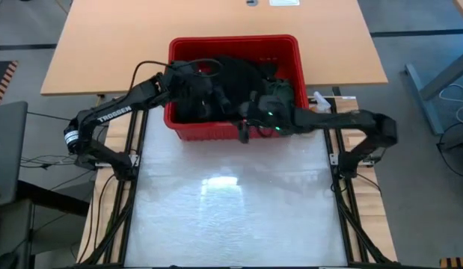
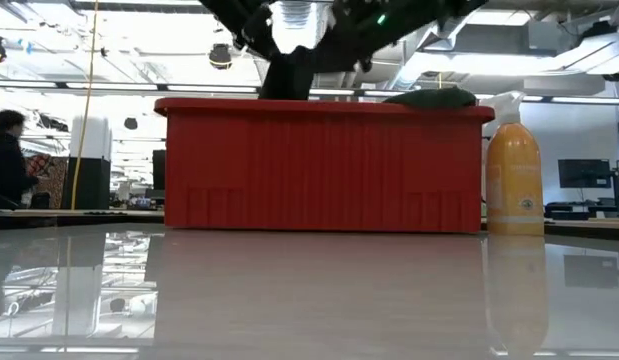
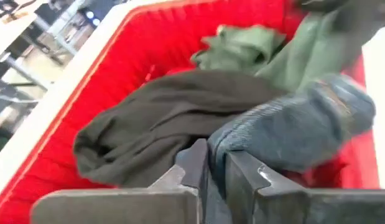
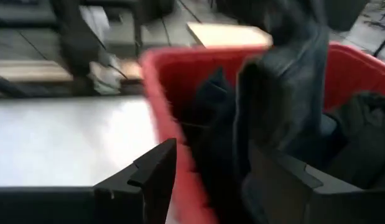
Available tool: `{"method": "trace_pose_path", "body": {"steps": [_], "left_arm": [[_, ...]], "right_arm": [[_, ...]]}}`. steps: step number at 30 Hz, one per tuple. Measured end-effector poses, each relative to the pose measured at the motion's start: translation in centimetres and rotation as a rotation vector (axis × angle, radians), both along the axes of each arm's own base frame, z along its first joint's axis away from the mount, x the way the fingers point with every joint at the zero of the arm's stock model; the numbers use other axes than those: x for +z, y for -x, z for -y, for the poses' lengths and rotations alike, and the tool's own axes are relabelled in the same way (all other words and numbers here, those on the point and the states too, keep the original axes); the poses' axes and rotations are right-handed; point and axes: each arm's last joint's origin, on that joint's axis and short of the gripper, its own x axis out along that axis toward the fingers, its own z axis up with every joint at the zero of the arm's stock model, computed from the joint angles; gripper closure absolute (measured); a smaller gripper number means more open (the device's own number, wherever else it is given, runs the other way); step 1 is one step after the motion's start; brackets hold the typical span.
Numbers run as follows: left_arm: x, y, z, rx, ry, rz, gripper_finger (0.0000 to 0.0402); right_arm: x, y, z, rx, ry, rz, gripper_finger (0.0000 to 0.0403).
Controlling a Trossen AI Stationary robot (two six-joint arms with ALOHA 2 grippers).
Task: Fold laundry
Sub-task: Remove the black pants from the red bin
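Observation:
The laundry sits in a red basket [image 1: 232, 45] at the table's far side. It is a dark teal garment [image 3: 292, 127], a black-olive one [image 3: 148, 118] and a green one [image 3: 242, 46]; the green one also lies over the basket's rim [image 2: 434, 97]. My left gripper [image 3: 216, 177] reaches into the basket [image 1: 212, 96] from the left, shut on the teal garment. My right gripper [image 4: 211, 180] is open at the basket's near wall [image 1: 250, 119]. One of its fingers [image 4: 152, 171] is outside the wall and the other is inside, beside the raised teal garment [image 4: 285, 93]. My left gripper pinches a bunched fold of the dark teal garment [image 3: 218, 152] between its two fingers, coming slanting down from the table's left. That part is raised above the basket's rim [image 2: 289, 70]; the rest of the garment trails down into the basket. Whether my right gripper's inner finger [image 4: 276, 180] touches the garment cannot be told.
An orange spray bottle [image 2: 514, 180] stands just right of the basket [image 1: 321, 101]. Bare glossy table [image 1: 231, 202] spreads in front of the basket, between the two arm frames. A wooden table [image 1: 126, 45] lies beyond. A person [image 2: 4, 160] is far off in the room.

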Motion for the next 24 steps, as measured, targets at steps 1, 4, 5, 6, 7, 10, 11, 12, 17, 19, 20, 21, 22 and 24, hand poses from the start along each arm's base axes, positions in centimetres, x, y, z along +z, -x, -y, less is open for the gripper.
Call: {"method": "trace_pose_path", "body": {"steps": [1, 4, 5, 6, 7, 10, 11, 12, 17, 19, 20, 21, 22, 24], "left_arm": [[0.2, 0.1, 0.2, -0.008, 0.01, 0.008, 0.0362], [0.4, 0.6, 0.7, -0.045, 0.034, 0.006, 0.0351], [0.4, 0.7, 0.7, -0.048, 0.039, 0.003, 0.035], [0.4, 0.7, 0.8, -0.047, 0.045, -0.002, 0.035], [0.3, 0.8, 0.8, -0.044, 0.056, -0.007, 0.035], [0.1, 0.8, 0.9, -0.063, 0.101, -0.004, 0.035], [0.1, 0.8, 1.0, -0.072, 0.113, 0.002, 0.035], [0.1, 0.8, 1.0, -0.079, 0.125, 0.008, 0.035], [0.8, 1.3, 1.5, -0.073, 0.138, 0.046, 0.0348], [2.0, 2.5, 2.3, -0.099, 0.108, 0.083, 0.0346], [2.9, 3.3, 2.8, -0.108, 0.092, 0.113, 0.0344], [3.7, 4.2, 3.3, -0.111, 0.078, 0.135, 0.0342], [4.4, 5.2, 3.8, -0.112, 0.071, 0.15, 0.034], [5.1, 7.0, 4.7, -0.092, 0.075, 0.159, 0.0337]], "right_arm": [[0.1, -0.4, 0.3, -0.046, 0.026, -0.012, 0.0167], [0.9, -1.2, 0.9, -0.135, 0.056, -0.016, 0.0164], [1.1, -1.5, 1.0, -0.142, 0.06, -0.016, 0.0163], [1.1, -1.7, 1.1, -0.144, 0.061, -0.013, 0.0163], [1.0, -1.9, 1.1, -0.143, 0.061, -0.015, 0.0163], [0.8, -3.0, 1.3, -0.138, 0.068, 0.015, 0.0163], [0.7, -3.3, 1.5, -0.13, 0.066, 0.02, 0.0165], [0.6, -3.8, 1.7, -0.118, 0.06, 0.035, 0.017], [0.4, -5.3, 2.6, -0.082, -0.005, 0.051, 0.0311], [1.0, -5.1, 2.6, -0.07, 0.013, 0.023, 0.0375], [1.5, -4.9, 2.5, -0.069, 0.021, 0.017, 0.038], [2.1, -4.7, 2.5, -0.069, 0.021, 0.024, 0.038], [2.8, -4.4, 2.4, -0.07, 0.02, 0.03, 0.0379], [4.6, -3.7, 2.2, -0.065, 0.049, 0.062, 0.0382]]}}
